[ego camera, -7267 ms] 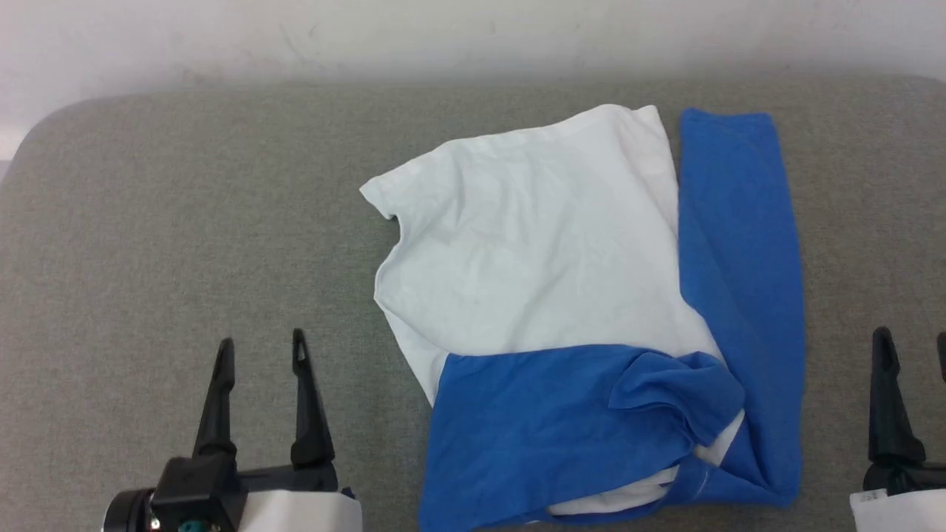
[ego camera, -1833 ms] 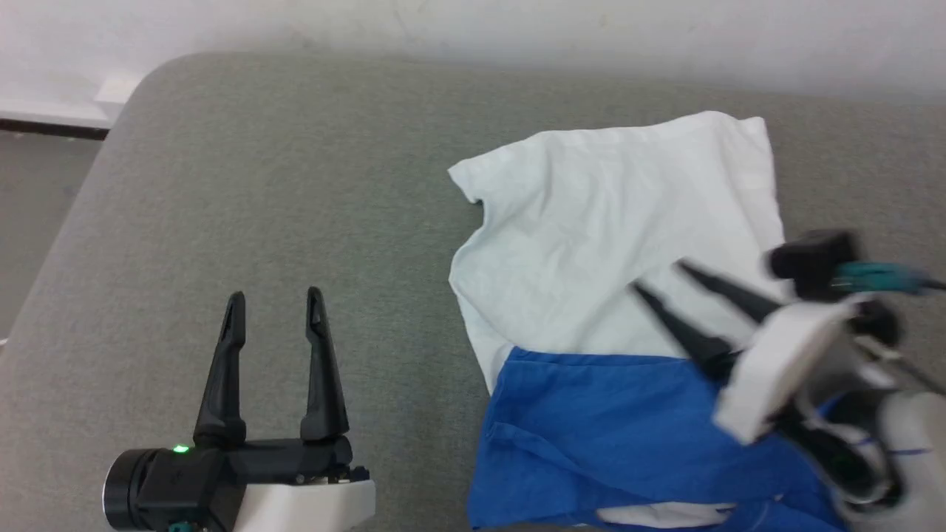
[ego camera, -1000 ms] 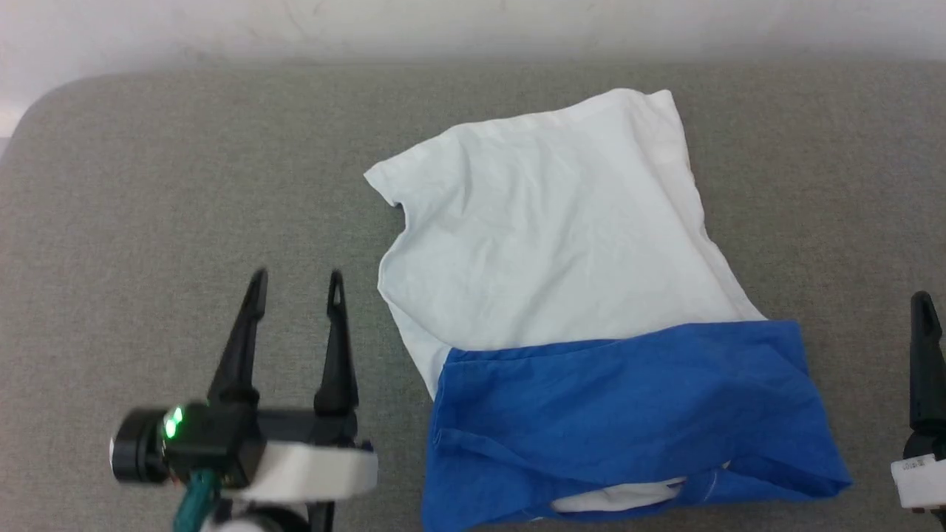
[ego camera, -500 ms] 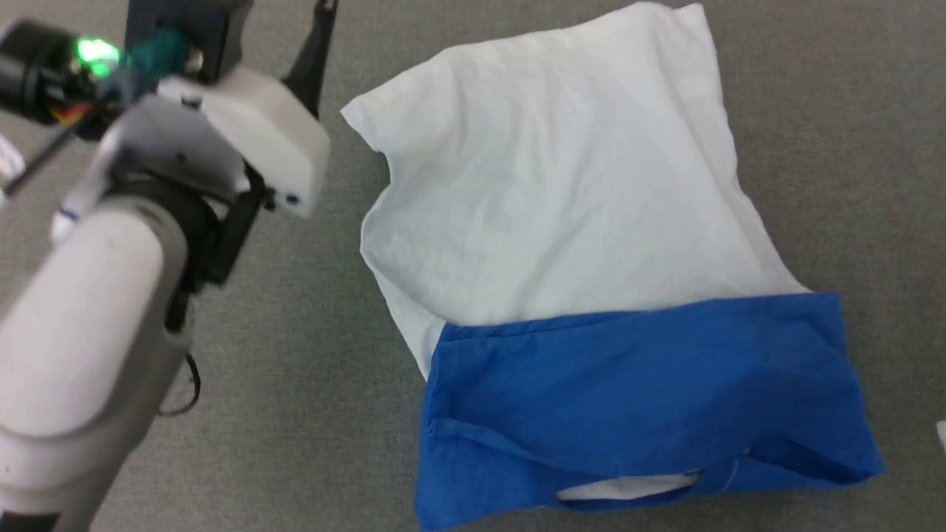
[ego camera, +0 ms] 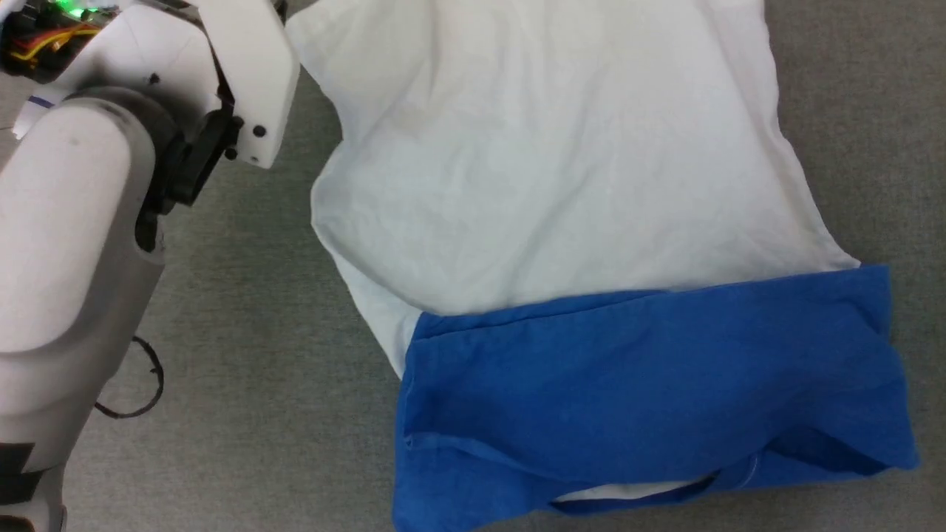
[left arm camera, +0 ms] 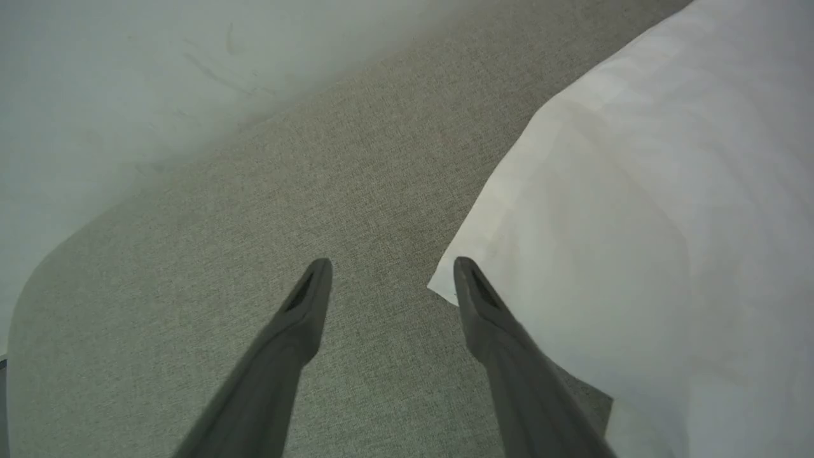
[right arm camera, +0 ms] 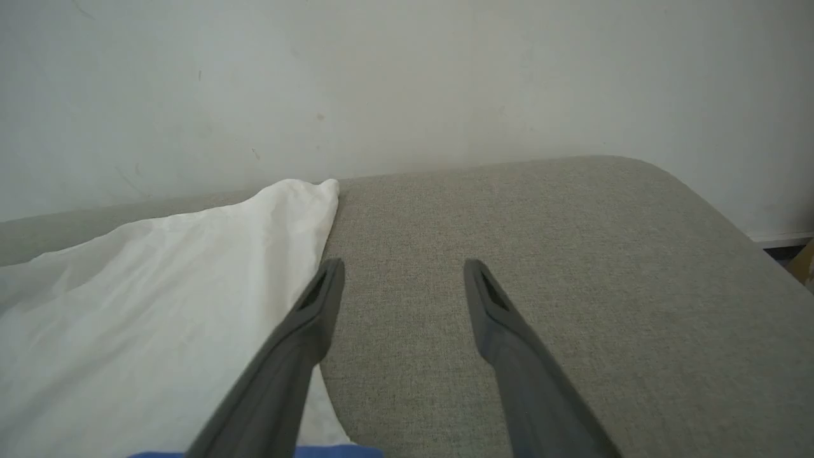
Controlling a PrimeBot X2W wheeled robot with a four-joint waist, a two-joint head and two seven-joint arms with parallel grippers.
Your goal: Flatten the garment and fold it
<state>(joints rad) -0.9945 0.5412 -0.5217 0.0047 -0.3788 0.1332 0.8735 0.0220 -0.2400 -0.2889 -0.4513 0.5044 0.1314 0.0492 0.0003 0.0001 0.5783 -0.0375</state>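
Note:
The garment [ego camera: 562, 185] lies on the grey padded surface, its white body spread toward the far side and its blue sleeves folded across the near part [ego camera: 650, 391]. In the head view my left arm reaches up the left side beside the white cloth. My left gripper [left arm camera: 391, 280] stands open just off a white hem corner [left arm camera: 458, 280], with its right finger at the corner's edge and nothing held. Beside the garment's [right arm camera: 159, 286] far right edge my right gripper [right arm camera: 404, 280] is open over bare grey fabric, its left finger over the white edge.
The grey padded surface [ego camera: 244, 355] ends at a white wall [right arm camera: 407, 76] behind. Its rounded corners show in both wrist views [left arm camera: 57, 254] [right arm camera: 699, 191]. A thin dark cable loop [ego camera: 137, 384] hangs by my left forearm.
The head camera has tilted down and closer. My left arm has reached forward to the garment's far left corner. The garment's right sleeve has been folded across the near part.

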